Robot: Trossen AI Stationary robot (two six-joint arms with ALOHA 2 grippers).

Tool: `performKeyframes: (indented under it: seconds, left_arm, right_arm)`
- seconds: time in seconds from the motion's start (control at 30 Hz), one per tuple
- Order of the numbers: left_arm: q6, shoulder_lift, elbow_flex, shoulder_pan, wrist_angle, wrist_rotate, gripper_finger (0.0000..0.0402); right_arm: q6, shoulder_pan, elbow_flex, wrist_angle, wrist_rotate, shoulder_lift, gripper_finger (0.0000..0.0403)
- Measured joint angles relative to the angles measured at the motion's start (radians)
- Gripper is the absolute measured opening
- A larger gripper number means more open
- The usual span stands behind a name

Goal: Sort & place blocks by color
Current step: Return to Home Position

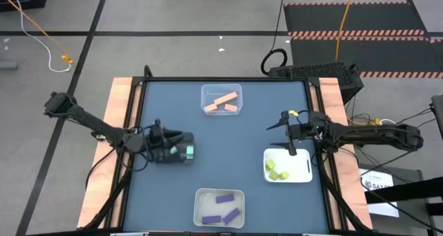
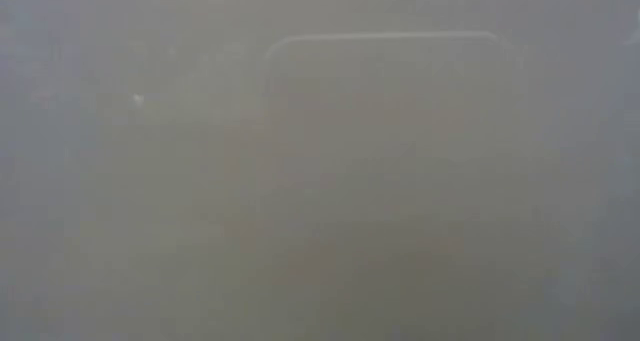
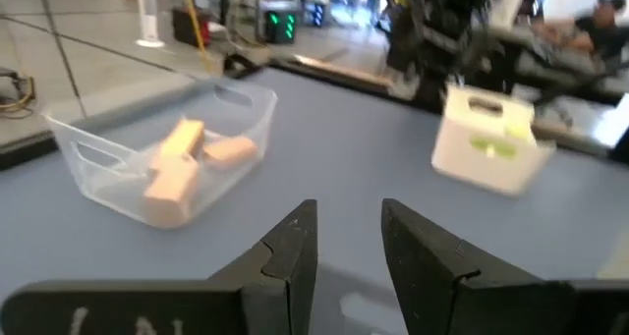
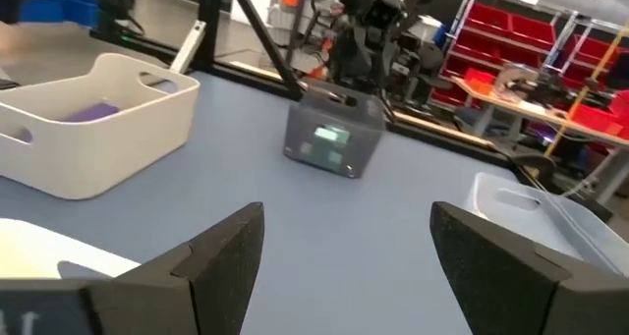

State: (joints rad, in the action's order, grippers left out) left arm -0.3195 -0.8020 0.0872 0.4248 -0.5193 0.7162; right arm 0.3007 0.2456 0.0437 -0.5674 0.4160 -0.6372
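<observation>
Teal blocks (image 1: 188, 151) lie in a black container (image 4: 359, 114) under the left claw (image 3: 349, 209), whose fingers stand a narrow gap apart, holding nothing. Ahead of it, orange blocks (image 1: 223, 102) lie in the clear bin (image 1: 221, 88). Purple blocks (image 1: 225, 207) fill a white bin (image 1: 201, 194) off to its side. The right claw (image 4: 347, 212), spread wide and empty, hovers just beside the white tray (image 1: 304, 156) of yellow-green blocks (image 1: 277, 171).
</observation>
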Motion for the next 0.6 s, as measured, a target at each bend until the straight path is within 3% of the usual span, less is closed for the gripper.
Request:
performKeyframes:
  seconds: [0.2, 0.6]
  left_arm:
    - [0.000, 0.153, 0.000, -0.090, -0.001, 0.000, 0.0115]
    - [0.001, 0.434, 0.000, -0.299, -0.002, 0.000, 0.0115]
  right_arm:
    - [0.000, 0.032, 0.000, 0.123, 0.000, 0.160, 0.0281]
    - [0.000, 0.099, 0.000, 0.132, 0.000, 0.417, 0.0281]
